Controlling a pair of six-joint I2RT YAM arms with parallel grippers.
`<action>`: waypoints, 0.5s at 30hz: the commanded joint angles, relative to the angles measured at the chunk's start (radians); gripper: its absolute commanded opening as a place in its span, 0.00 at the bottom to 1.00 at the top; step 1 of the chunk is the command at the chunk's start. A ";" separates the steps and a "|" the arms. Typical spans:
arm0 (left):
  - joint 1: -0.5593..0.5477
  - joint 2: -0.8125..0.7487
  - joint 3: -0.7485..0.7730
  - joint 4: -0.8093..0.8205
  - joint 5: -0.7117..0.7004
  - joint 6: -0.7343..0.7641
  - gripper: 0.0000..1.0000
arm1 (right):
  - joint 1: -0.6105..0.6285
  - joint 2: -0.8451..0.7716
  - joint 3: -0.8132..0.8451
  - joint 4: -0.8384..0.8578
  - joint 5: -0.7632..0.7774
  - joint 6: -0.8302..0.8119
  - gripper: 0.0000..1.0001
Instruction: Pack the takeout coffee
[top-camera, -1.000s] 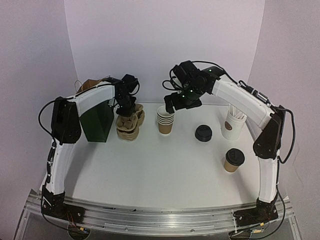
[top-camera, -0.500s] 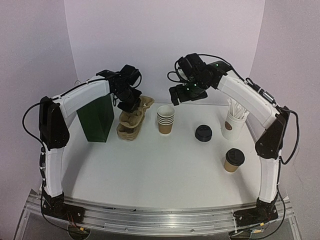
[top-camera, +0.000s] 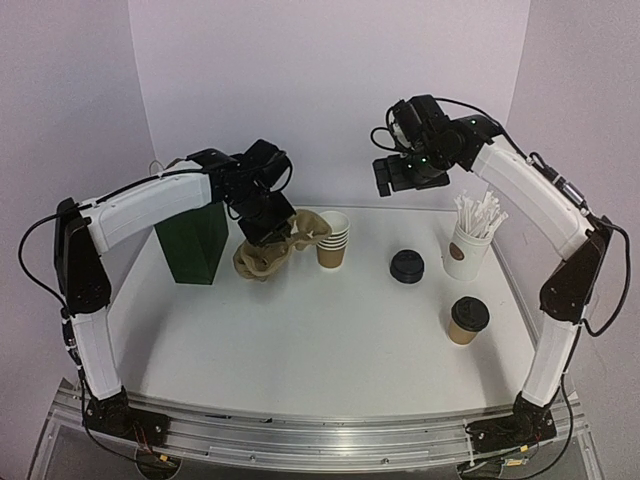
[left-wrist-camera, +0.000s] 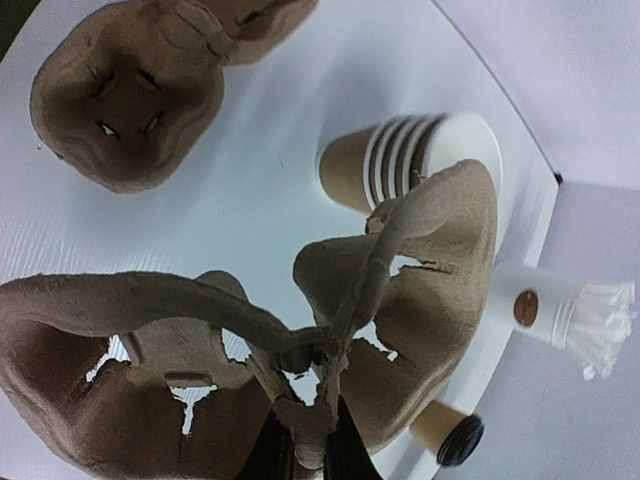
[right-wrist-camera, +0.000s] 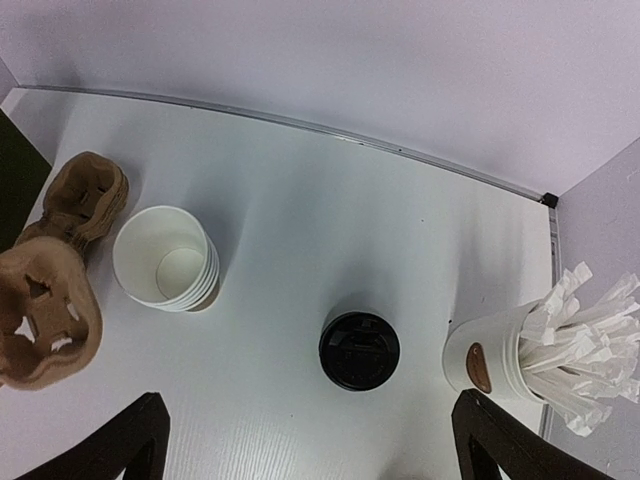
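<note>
White table (top-camera: 300, 340) with a matte, evenly lit top, enclosed by three plain pale-lilac panels: back wall (top-camera: 330, 80), left wall (top-camera: 50, 110), right wall (top-camera: 590, 90). An aluminium rail (top-camera: 320, 432) runs along the table's near edge. Light is diffuse; shadows are soft.

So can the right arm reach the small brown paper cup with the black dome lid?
Probably yes. The right gripper hangs open and empty up at the back, and the brown lidded cup stands alone on that arm's side, apart from the white cup of sticks and the loose black lid.
</note>
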 joint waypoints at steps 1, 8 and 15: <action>-0.065 -0.123 -0.090 0.089 0.070 0.236 0.06 | 0.004 -0.078 -0.039 0.024 0.040 0.022 0.98; -0.164 -0.048 -0.080 0.110 0.300 0.636 0.07 | 0.005 -0.144 -0.113 0.027 0.063 0.057 0.98; -0.230 0.154 0.152 0.017 0.391 0.872 0.07 | 0.004 -0.220 -0.198 0.027 0.111 0.088 0.98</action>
